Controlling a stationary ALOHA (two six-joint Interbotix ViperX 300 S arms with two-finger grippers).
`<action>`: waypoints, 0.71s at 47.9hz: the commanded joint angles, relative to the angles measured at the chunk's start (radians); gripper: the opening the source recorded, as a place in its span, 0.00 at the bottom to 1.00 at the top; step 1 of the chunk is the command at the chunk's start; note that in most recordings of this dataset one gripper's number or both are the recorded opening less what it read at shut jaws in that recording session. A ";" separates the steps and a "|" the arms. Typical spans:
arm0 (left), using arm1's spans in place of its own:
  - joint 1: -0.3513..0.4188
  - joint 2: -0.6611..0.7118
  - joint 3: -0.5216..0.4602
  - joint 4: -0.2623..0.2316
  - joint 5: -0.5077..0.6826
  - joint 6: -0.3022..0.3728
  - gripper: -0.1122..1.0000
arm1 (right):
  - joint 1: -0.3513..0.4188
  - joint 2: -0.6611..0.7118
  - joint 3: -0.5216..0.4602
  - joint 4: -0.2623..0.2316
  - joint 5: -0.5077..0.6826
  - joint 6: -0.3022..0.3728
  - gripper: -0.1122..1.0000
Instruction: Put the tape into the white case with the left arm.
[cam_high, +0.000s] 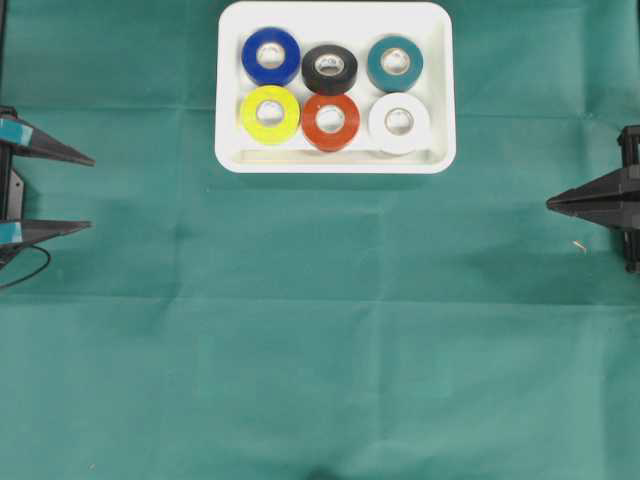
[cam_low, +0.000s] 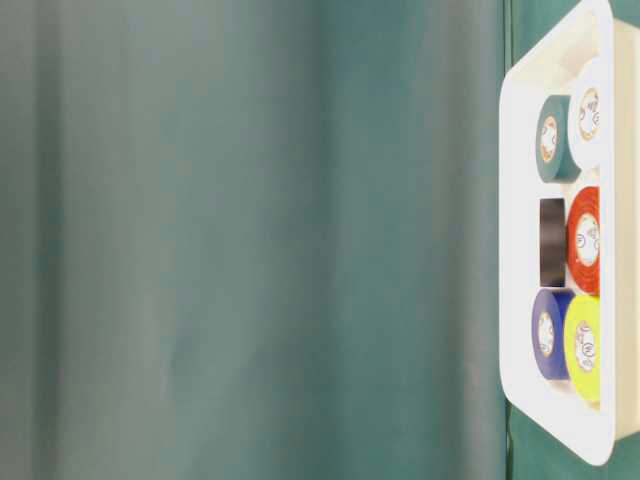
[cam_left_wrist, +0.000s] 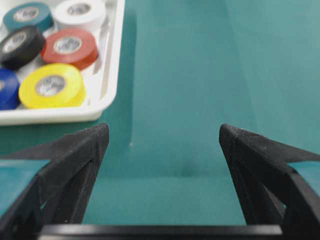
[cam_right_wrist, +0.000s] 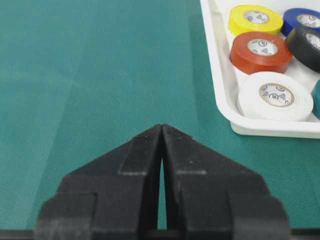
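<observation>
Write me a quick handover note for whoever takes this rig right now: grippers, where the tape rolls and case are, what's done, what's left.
Left gripper: open, empty, at the left edge of the cloth.
Right gripper: shut, empty, at the right edge.
White case: at the far middle of the cloth, holding six rolls: blue, black, teal, yellow, red, white.
Done: all visible tape is in the case.
Left: no loose roll is in view on the cloth.
</observation>
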 joint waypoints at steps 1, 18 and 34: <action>0.011 0.008 -0.009 0.003 -0.008 0.003 0.99 | 0.000 0.006 0.000 -0.002 -0.014 0.002 0.02; 0.012 -0.003 0.002 0.003 -0.006 0.003 0.99 | 0.000 0.006 0.000 -0.002 -0.014 0.002 0.02; 0.012 -0.041 0.008 0.003 0.005 0.003 0.99 | -0.002 0.006 0.000 -0.002 -0.014 0.002 0.02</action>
